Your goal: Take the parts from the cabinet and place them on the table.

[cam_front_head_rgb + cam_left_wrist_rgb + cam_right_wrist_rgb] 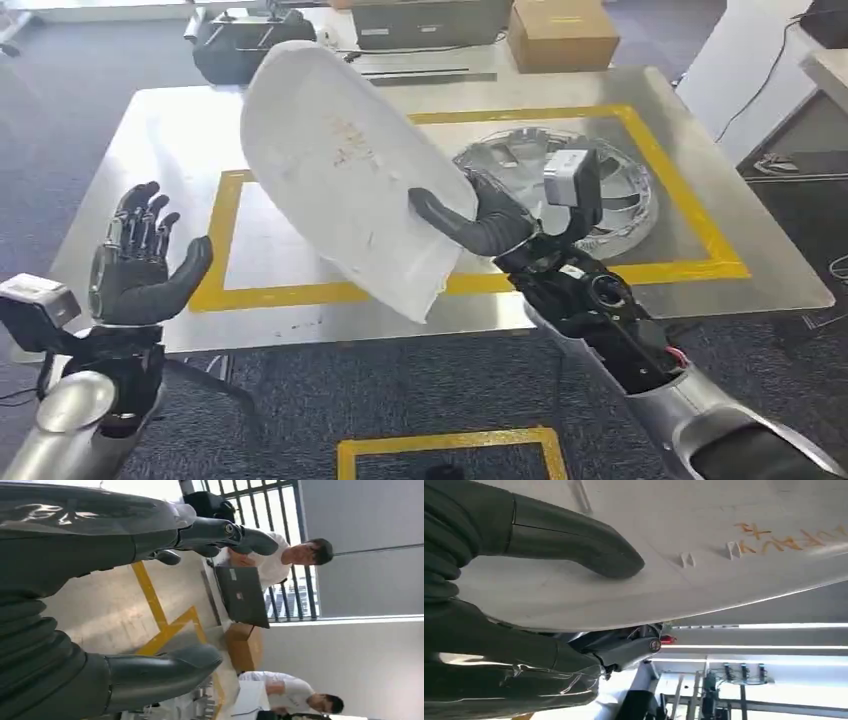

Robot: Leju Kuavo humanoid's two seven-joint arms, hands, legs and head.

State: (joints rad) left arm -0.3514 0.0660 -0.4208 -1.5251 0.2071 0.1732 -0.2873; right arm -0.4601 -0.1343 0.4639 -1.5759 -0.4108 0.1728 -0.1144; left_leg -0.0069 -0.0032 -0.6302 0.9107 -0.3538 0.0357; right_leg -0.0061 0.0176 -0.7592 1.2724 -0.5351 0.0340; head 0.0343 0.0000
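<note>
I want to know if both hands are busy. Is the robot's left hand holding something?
No, the left hand is raised with its fingers spread and nothing in it, while the right hand grips the big white part.

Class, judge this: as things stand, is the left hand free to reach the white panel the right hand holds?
Probably yes. The left hand is open and holds nothing, and only bare table lies between it and the white panel gripped by the right hand.

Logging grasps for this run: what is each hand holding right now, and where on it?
The right hand grips the white panel at its lower edge, thumb on the face, fingers behind. The left hand holds nothing.
</note>
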